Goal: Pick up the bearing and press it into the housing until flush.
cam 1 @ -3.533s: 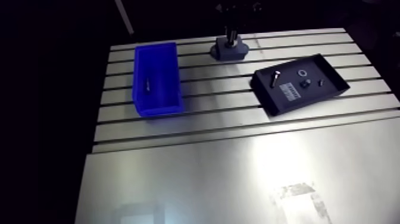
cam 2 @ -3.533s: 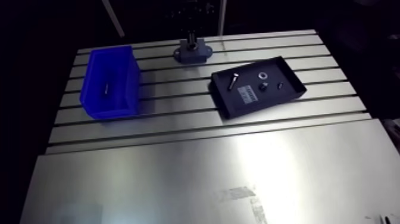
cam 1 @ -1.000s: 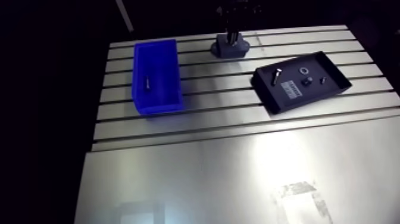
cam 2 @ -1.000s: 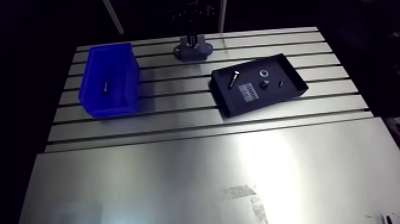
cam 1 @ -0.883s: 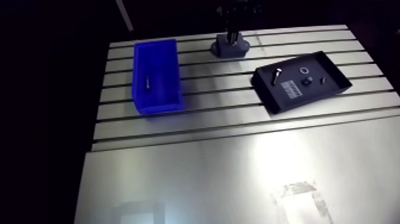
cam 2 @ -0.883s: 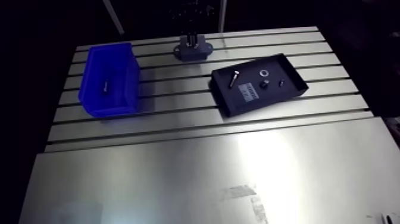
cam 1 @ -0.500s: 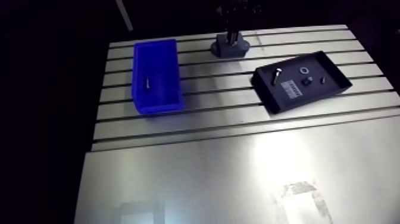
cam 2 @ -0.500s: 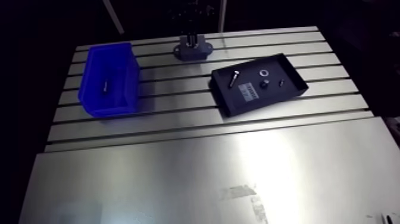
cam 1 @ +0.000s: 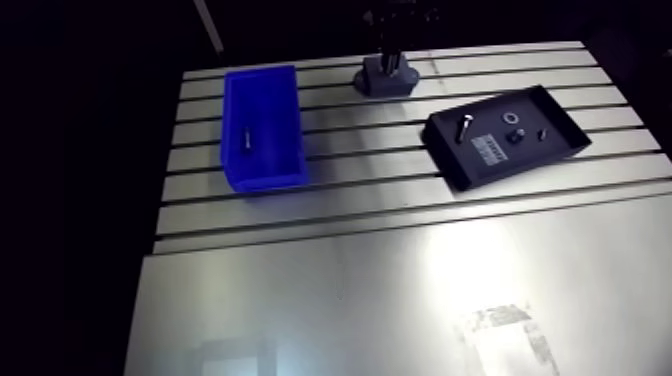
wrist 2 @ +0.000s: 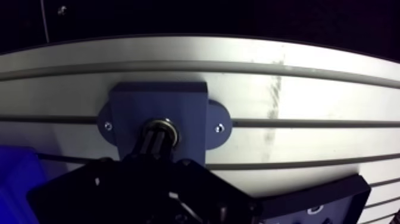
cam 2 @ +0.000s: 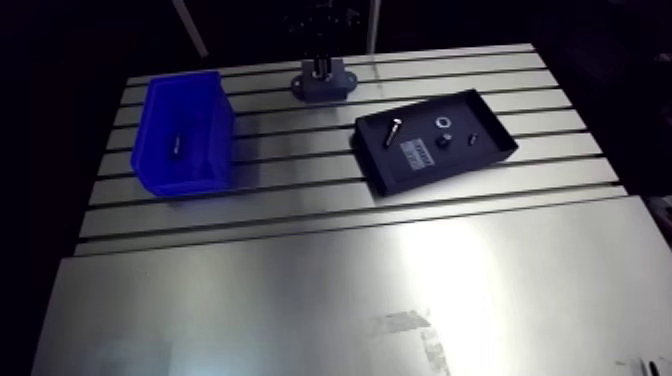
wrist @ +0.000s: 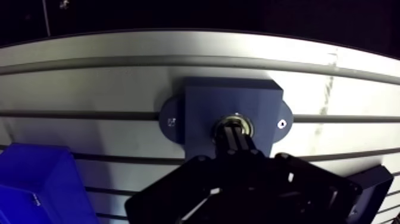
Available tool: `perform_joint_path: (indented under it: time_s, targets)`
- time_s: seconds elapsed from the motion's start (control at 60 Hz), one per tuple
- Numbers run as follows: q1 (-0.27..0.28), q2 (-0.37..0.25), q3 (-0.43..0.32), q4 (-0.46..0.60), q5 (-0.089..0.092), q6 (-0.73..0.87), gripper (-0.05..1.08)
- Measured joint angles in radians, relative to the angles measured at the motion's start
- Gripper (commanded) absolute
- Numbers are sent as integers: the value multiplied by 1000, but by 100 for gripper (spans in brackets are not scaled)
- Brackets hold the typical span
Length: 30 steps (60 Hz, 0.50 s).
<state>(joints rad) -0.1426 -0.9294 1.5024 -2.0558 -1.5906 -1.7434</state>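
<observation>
The dark blue-grey housing (wrist: 199,98) stands on the slotted table at its far edge, also seen in the arm view as the housing (cam 1: 388,82). A metal bearing (wrist: 246,125) sits in its round bore, only its shiny rim showing. My gripper (wrist: 234,133) comes straight down on it. The fingers are shut together, with the tips resting on the middle of the bearing. In the arm view the gripper (cam 1: 392,52) is a dark column above the housing. Whether the bearing lies flush is hidden by the fingers.
A blue bin (cam 1: 262,165) with a small bolt (cam 1: 246,140) inside stands left of the housing. To the right, a black tray (cam 1: 556,128) holds a bolt (cam 1: 463,127), a ring (cam 1: 513,120) and small dark parts. Smooth plate covers the near half.
Since the earliest frames the whole picture has shifted slightly, so the camera moved. The gripper stays on the housing, and the bin and tray lie where they were.
</observation>
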Motion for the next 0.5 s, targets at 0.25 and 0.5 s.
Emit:
perform_joint_path:
  time_s: [0.25, 0.5]
  targets:
    - [2, -27, -6, 4, 1, 0, 91]
    - [3, -81, -9, 57, -3, 0, 0]
